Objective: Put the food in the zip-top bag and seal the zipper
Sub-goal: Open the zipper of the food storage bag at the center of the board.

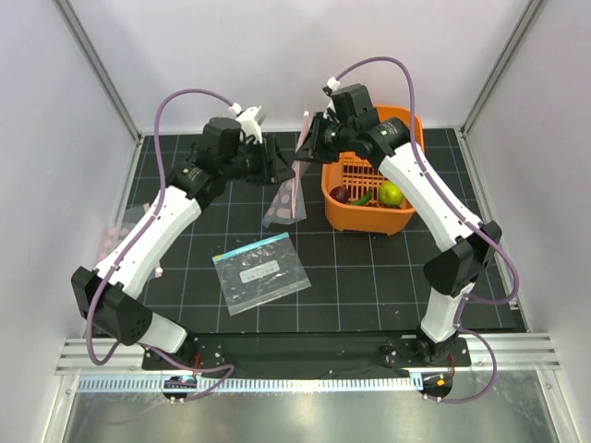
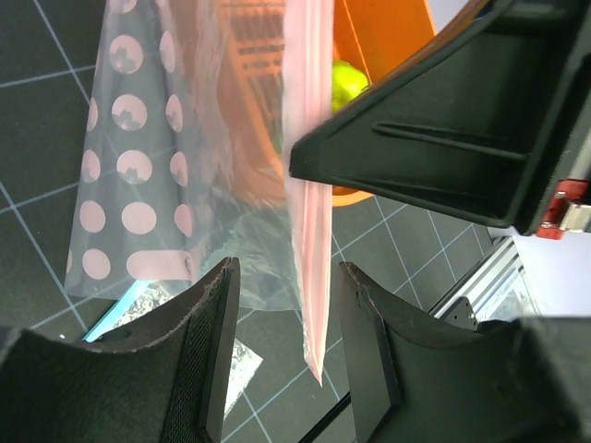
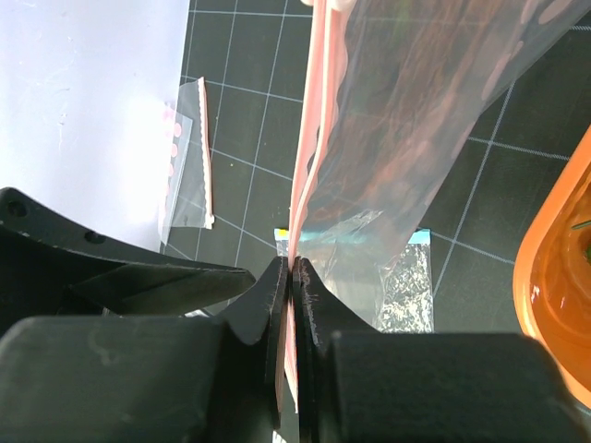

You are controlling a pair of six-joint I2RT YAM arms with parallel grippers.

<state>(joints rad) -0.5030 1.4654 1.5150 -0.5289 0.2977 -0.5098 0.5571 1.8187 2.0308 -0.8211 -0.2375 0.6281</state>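
The zip-top bag (image 1: 284, 198) hangs from its pink zipper (image 1: 297, 185) above the mat, left of the orange basket. My right gripper (image 1: 309, 148) is shut on the zipper; in the right wrist view (image 3: 292, 277) the pink strip (image 3: 312, 138) runs up from between its closed pads. My left gripper (image 1: 275, 164) is open; in the left wrist view (image 2: 286, 351) the strip (image 2: 309, 231) hangs between its fingers without touching them. A maroon piece (image 1: 341, 194), green chili (image 1: 363, 198) and green round fruit (image 1: 391, 194) lie in the basket. The yellow pepper is not visible.
The orange basket (image 1: 399, 217) stands at the back right of the mat. A clear bag with a teal strip and white label (image 1: 261, 272) lies flat at the middle left. Another small clear bag (image 3: 189, 157) lies by the left wall.
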